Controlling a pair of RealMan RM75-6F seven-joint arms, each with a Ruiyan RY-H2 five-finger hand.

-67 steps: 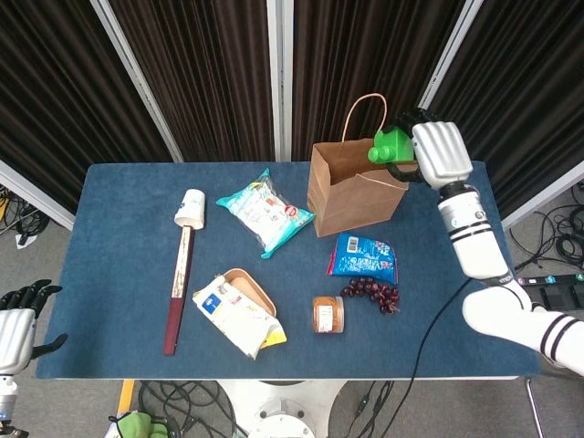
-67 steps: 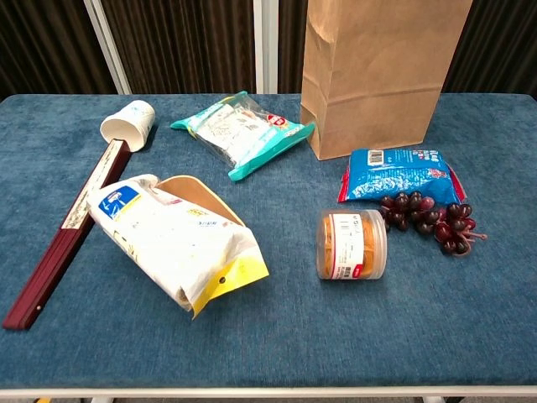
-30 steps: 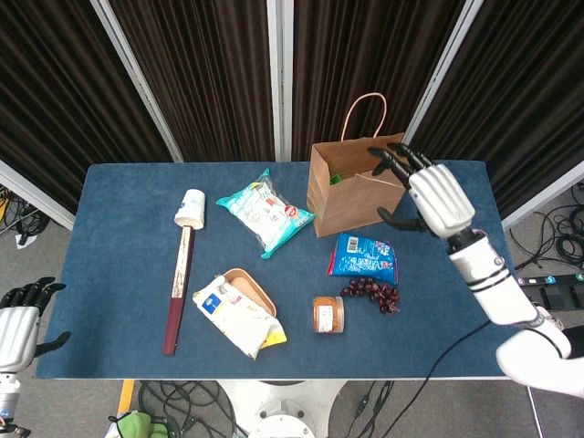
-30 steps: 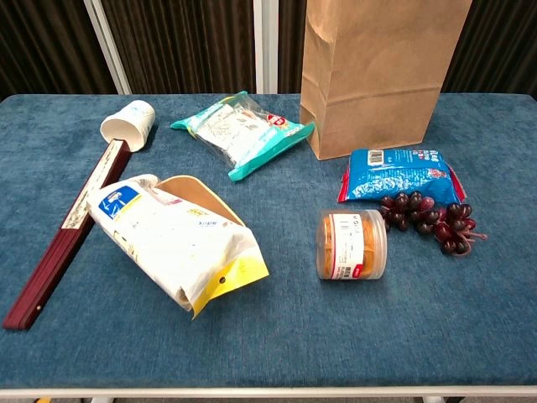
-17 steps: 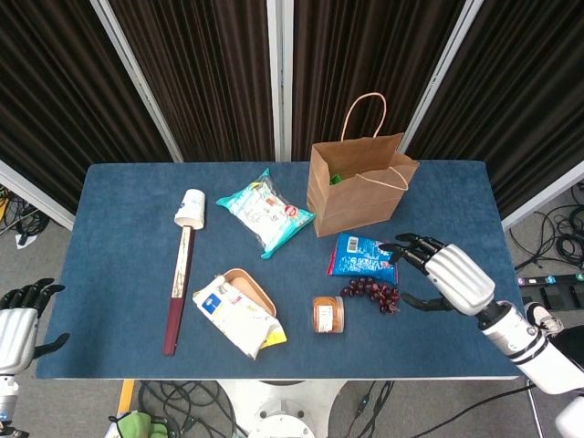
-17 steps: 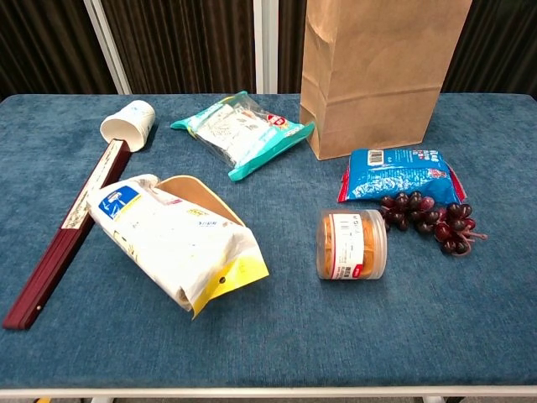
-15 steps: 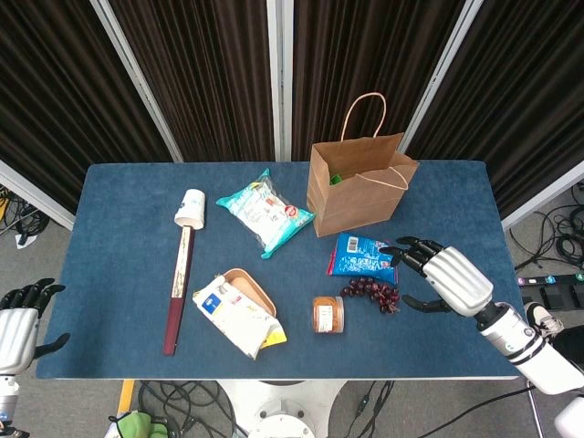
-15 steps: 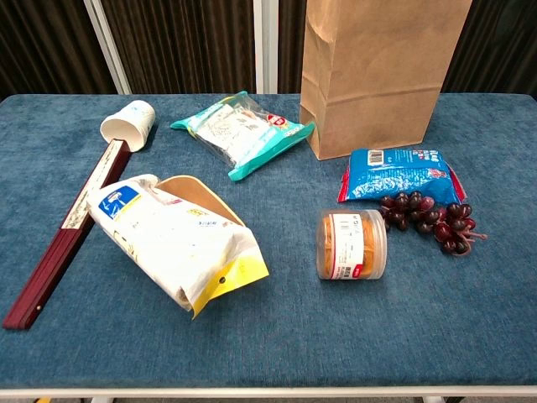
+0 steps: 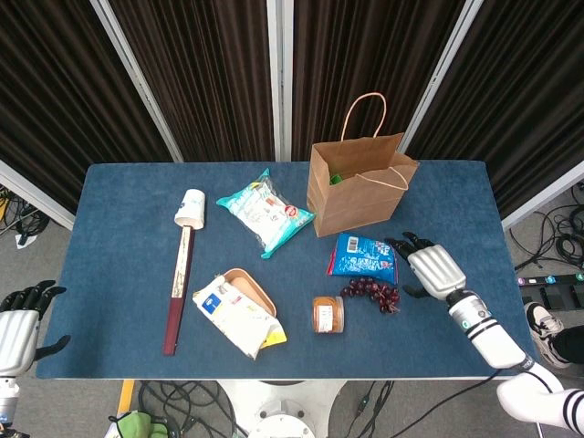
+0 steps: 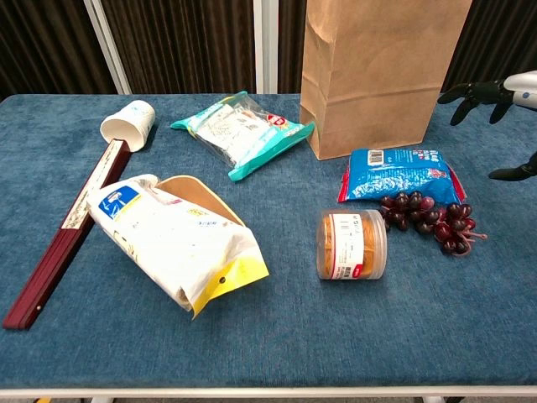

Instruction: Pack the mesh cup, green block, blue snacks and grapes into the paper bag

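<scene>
The brown paper bag (image 9: 358, 182) stands open at the back of the blue table, and the green block (image 9: 336, 179) shows just inside its mouth. In front of it lie the blue snacks (image 9: 363, 256) and, nearer still, the dark grapes (image 9: 371, 294). A white cup (image 9: 191, 208) lies on its side at the left. My right hand (image 9: 434, 271) hovers just right of the snacks and grapes, fingers spread, holding nothing. In the chest view, the right hand (image 10: 503, 92) shows at the right edge. My left hand (image 9: 14, 324) hangs open off the table's left front corner.
A teal snack bag (image 9: 265, 212) lies left of the paper bag. A white-and-yellow bag (image 9: 237, 315) rests on a tan bowl (image 9: 251, 285). A small orange jar (image 9: 328, 314) sits left of the grapes. A dark red stick (image 9: 179, 290) lies below the cup.
My right hand let the green block go into the bag, then swung down and toward me to beside the blue snacks and grapes. The left hand stayed put.
</scene>
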